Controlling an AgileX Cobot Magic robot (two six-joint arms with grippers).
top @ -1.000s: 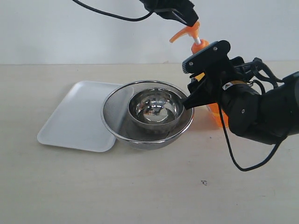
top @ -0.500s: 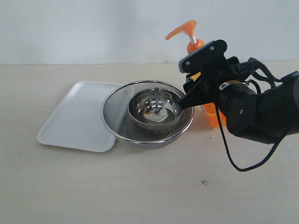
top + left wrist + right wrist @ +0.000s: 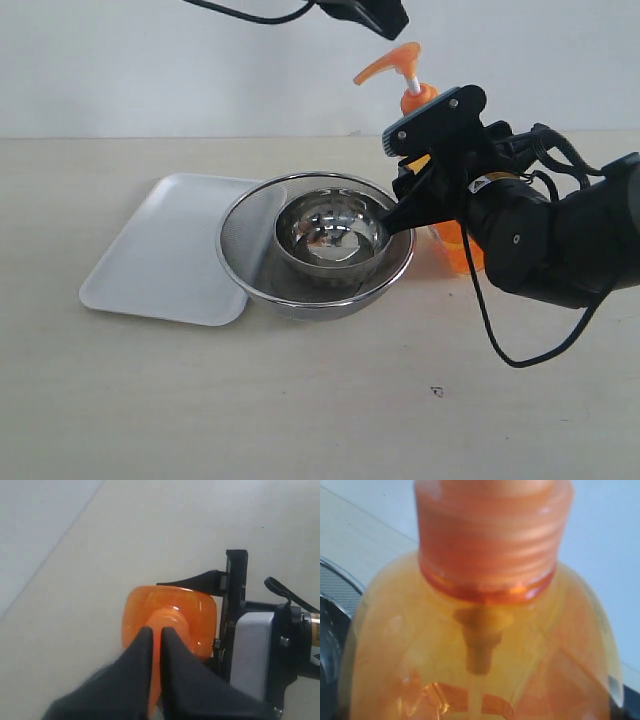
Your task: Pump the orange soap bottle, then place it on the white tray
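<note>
The orange soap bottle (image 3: 457,247) stands upright on the table right of the strainer, its pump head (image 3: 392,60) raised on the white stem. My right gripper (image 3: 415,180) is shut on the bottle's upper body, one finger on each side. The right wrist view is filled by the bottle's shoulder and collar (image 3: 485,555). My left gripper (image 3: 385,22) hangs just above the pump head, shut and holding nothing. In the left wrist view its fingertips (image 3: 156,630) sit over the bottle's orange top (image 3: 200,610). The white tray (image 3: 150,260) lies flat at the left.
A round steel mesh strainer (image 3: 240,280) overlaps the tray's right edge, and a steel bowl (image 3: 330,235) sits inside it. My right arm (image 3: 560,240) and its cable fill the right side, between the bottle and the table's right part.
One second ago the left gripper rested on the pump head. It lifted out of view and its tip has come back in just above the head. The bottle shifted slightly left.
</note>
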